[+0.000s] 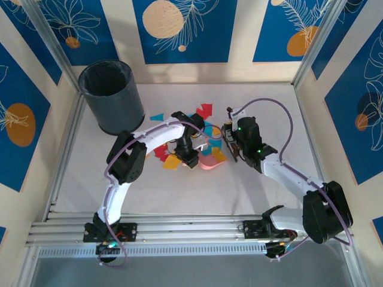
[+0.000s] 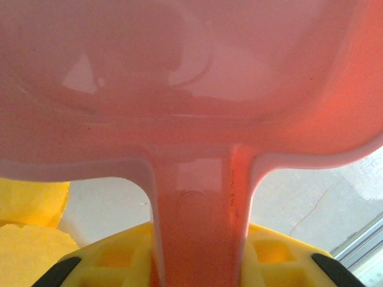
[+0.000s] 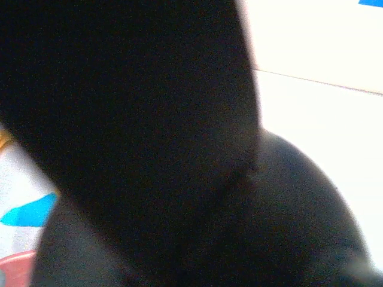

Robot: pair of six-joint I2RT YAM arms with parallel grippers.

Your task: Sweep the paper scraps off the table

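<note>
The left gripper (image 2: 200, 260) is closed narrowly on the handle of a pink dustpan (image 2: 191, 89). Its yellow fingers (image 2: 114, 257) sit on either side of the handle, which rises between them into the wide, glossy pan. In the top view the same left gripper (image 1: 190, 159) hangs at the middle of the bench (image 1: 179, 197), with the dustpan (image 1: 212, 162) just to its right, low against the surface.

The right gripper (image 1: 231, 145) is closed and stands just beside the far right edge of the dustpan. A dark, blurred shape sits close against its wrist camera; what it is cannot be told. Past that shape a strip of the dustpan's pink rim (image 3: 15, 263) and a cyan scrap show at lower left.

The paper scraps (image 1: 205, 110) lie in a loose cluster on the bench around both grippers. Red and cyan pieces are on the far side, while orange and red ones are to the left of the left gripper, and a yellow piece touches the dustpan. From the left wrist, yellow scraps (image 2: 27, 200) lie on the pale bench (image 2: 299, 197) just left of the handle.

A dark cylindrical bin (image 1: 111, 95) stands upright at the far left corner, well apart from the cluster. Aluminium rails (image 1: 179, 230) edge the near side, and blue-and-cream patterned walls (image 1: 179, 30) enclose the rest.
</note>
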